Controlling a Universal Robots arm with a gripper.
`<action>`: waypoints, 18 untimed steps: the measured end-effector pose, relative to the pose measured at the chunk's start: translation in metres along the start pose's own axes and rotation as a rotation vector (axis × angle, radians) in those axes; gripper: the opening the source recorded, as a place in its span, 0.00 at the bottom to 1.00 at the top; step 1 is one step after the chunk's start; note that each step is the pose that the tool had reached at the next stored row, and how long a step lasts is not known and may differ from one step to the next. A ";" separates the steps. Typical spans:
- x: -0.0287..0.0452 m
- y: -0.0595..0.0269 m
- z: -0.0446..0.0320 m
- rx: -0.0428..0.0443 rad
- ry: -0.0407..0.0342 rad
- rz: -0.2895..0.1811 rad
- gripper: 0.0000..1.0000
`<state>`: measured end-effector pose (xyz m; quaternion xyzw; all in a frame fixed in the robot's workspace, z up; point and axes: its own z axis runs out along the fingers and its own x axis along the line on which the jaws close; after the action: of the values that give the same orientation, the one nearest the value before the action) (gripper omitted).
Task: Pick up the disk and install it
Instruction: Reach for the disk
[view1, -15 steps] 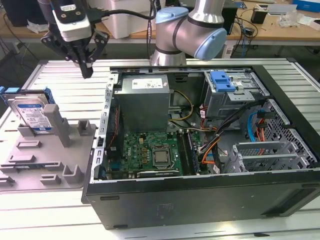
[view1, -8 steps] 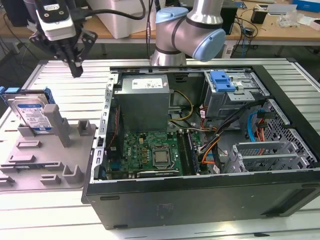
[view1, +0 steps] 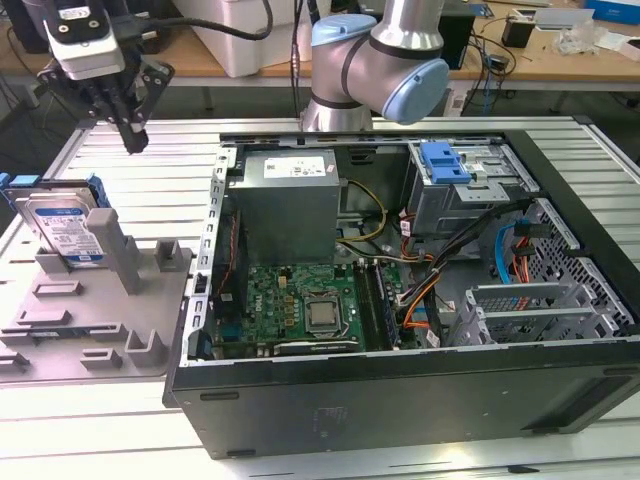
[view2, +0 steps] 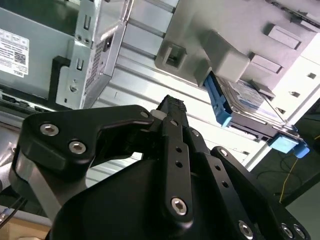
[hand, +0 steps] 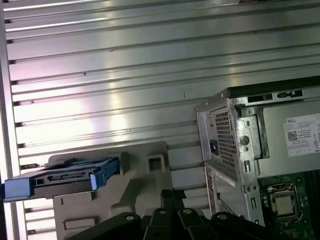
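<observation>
The disk is a silver hard drive with a white-and-blue label and a blue bracket. It stands on edge in a grey holder at the exterior view's left. My gripper hangs in the air above and slightly behind the disk, apart from it, fingers pressed together with nothing between them. In the second wrist view the black fingers point past the disk in the holder. The first wrist view has the disk edge-on beside the fingertips.
An open computer case lies on the ribbed metal table at the exterior view's right. Inside are a grey power-supply box, a motherboard, cables and a silver drive cage with a blue latch. The arm's base stands behind the case.
</observation>
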<state>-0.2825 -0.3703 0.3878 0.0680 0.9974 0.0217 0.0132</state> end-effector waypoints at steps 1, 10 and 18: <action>0.0028 0.0002 0.0000 0.0001 0.0000 0.001 0.11; 0.0339 0.0018 0.0010 0.0003 -0.0006 0.014 0.11; 0.0569 0.0008 0.0017 0.0007 -0.0012 0.027 0.11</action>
<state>-0.3386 -0.3617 0.3848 0.0814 0.9964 0.0215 0.0134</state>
